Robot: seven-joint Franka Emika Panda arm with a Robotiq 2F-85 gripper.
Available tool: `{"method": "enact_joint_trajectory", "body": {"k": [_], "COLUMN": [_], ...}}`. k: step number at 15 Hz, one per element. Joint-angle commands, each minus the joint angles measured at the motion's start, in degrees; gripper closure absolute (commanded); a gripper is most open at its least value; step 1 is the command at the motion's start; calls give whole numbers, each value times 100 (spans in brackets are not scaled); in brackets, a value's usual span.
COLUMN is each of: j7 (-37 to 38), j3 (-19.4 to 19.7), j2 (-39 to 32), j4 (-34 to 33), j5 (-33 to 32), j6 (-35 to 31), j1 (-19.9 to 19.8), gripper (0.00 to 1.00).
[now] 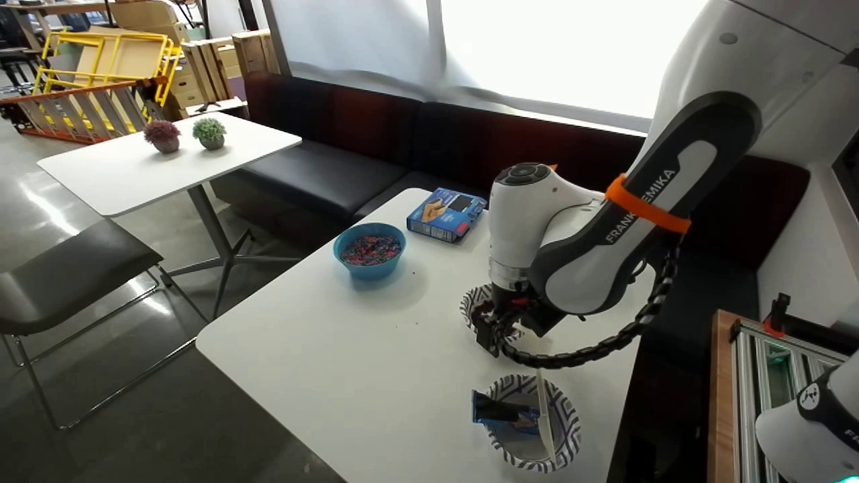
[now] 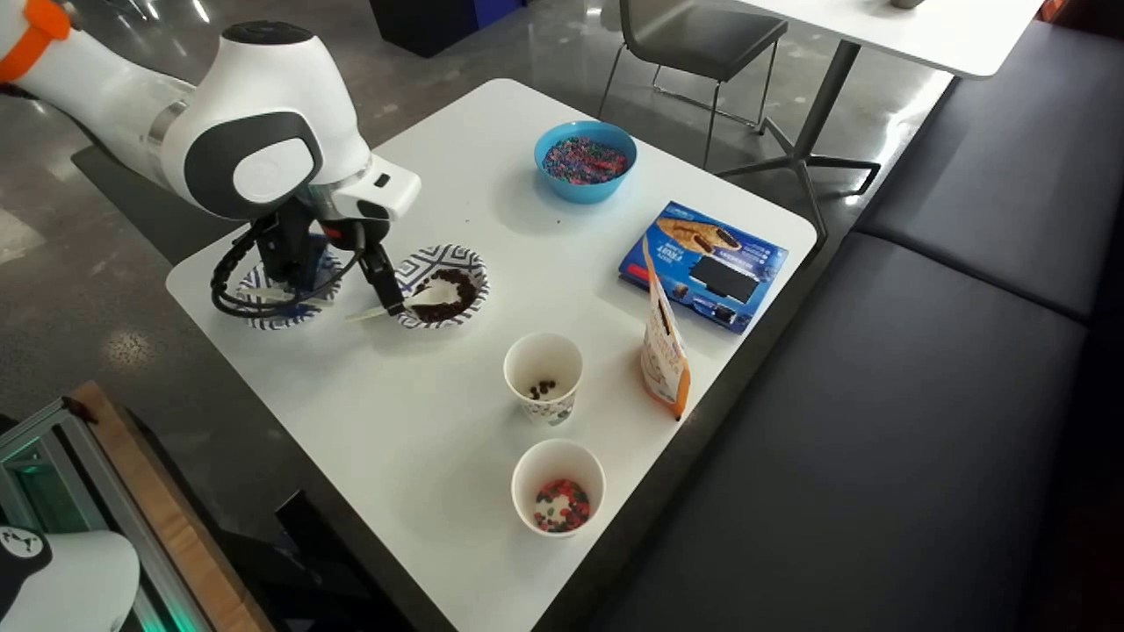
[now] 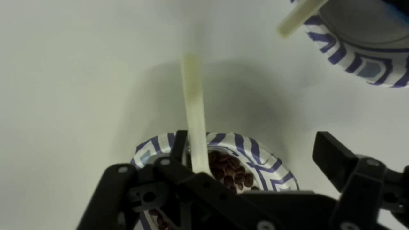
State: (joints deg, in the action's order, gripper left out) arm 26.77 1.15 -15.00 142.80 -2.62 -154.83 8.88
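My gripper [image 3: 252,137] is open in the wrist view, with a wide gap between its fingers. It is low over a paper bowl [image 3: 230,139] with a blue-and-white pattern and dark brown beans inside; the bowl also shows in both exterior views [image 1: 471,305] [image 2: 448,256]. A pale spoon [image 3: 195,118] rests in this bowl, its handle sticking out over the rim. One finger is close beside the spoon; whether they touch I cannot tell. A similar bowl [image 2: 279,321] holds a blue wrapped packet [image 1: 513,412] and a pale spoon [image 1: 545,422]. The gripper hides part of the bean bowl.
On the white table [image 2: 421,456] are a blue bowl [image 2: 584,191] of coloured bits, a blue box [image 2: 711,259], a standing orange-and-white pouch [image 2: 665,364], a paper cup [image 2: 551,412] with few beans and a paper cup [image 2: 558,458] with red and dark pieces. A bench [image 2: 966,351] runs alongside.
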Motion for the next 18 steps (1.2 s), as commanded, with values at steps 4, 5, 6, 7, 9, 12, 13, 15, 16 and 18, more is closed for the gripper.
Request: {"method": "enact_joint_trajectory", "body": {"k": [4,5,6,7,9,12,13,15,16,18], "j7": [841,1032,1188,1363,1611,2025,2098,2231,2277,2324], "j3": [382,453,479,497,406,182,45,-165,-260,-430], "j2": [-97,-98,-106,-126,-147,-37,65,295,466,788], "j4": [-364,-432,-497,-565,-672,-732,-714,-636,-534,-332], "j5": [-1105,-1357,-1555,-1744,-1920,-1657,-1416,-1043,-821,-416], "j6": [239,290,356,461,673,1031,1030,897,757,546], "j1": [649,767,853,920,965,970,925,850,806,754], "gripper": [0,0,0,0,0,0,0,0,0,0]}}
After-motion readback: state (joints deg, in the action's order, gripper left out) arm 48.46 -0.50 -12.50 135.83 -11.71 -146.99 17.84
